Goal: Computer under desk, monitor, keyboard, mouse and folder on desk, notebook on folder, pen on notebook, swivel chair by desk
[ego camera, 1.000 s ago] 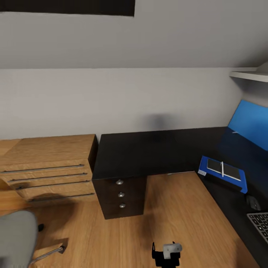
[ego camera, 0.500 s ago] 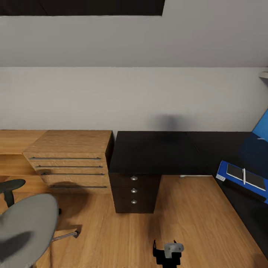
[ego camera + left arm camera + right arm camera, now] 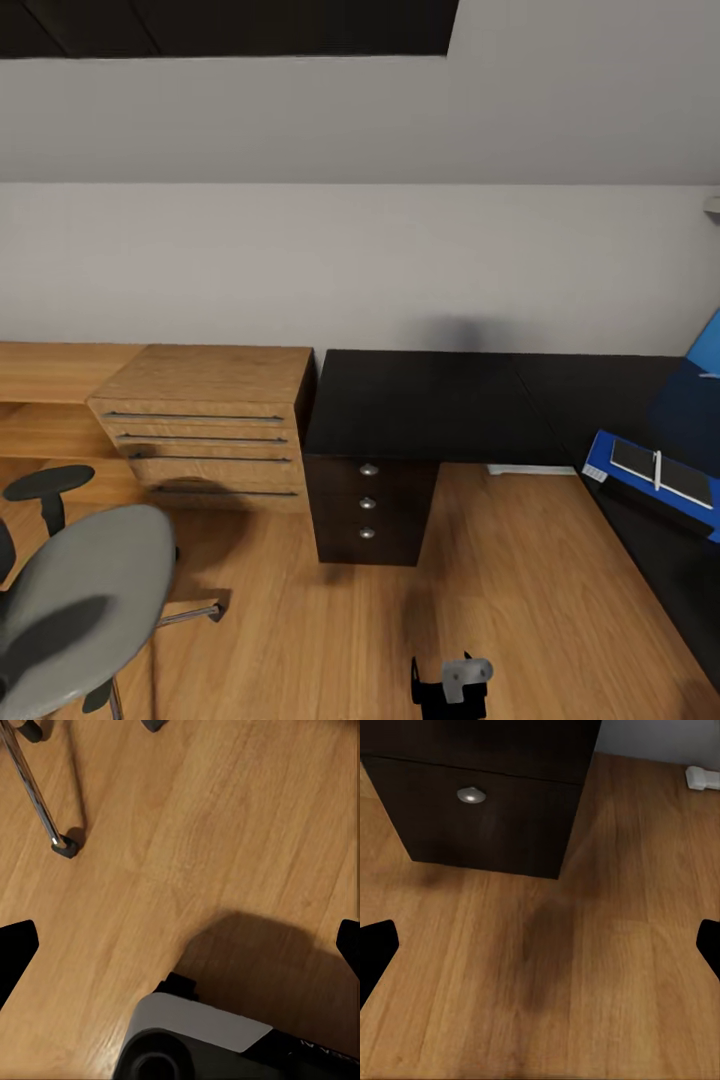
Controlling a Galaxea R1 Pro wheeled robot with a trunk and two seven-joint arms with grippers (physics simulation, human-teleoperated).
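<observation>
The robot stood on the wooden floor point(image 3: 520, 600) facing the desk point(image 3: 430, 400), and the step in hand looked like the last one — bringing the swivel chair point(image 3: 85, 600) next to the desk. The folder point(image 3: 655, 480) already lay on the desk's right wing, well off to the right of both pincers, its long axis running from near-right to far-left. The notebook point(image 3: 665, 472) sat on it and the pen point(image 3: 657, 469) lay across the notebook.

The left pincer point(image 3: 180, 945) hung wide open over bare floor, holding nothing; a chair leg and caster point(image 3: 64, 845) stood ahead of it. The right pincer point(image 3: 540, 945) was equally spread and empty, pointed at the drawer unit point(image 3: 472, 817) with 1 knob point(image 3: 470, 794) in sight.

The next move probably called for turning left toward the chair, taking hold of it and pushing it toward the desk.
</observation>
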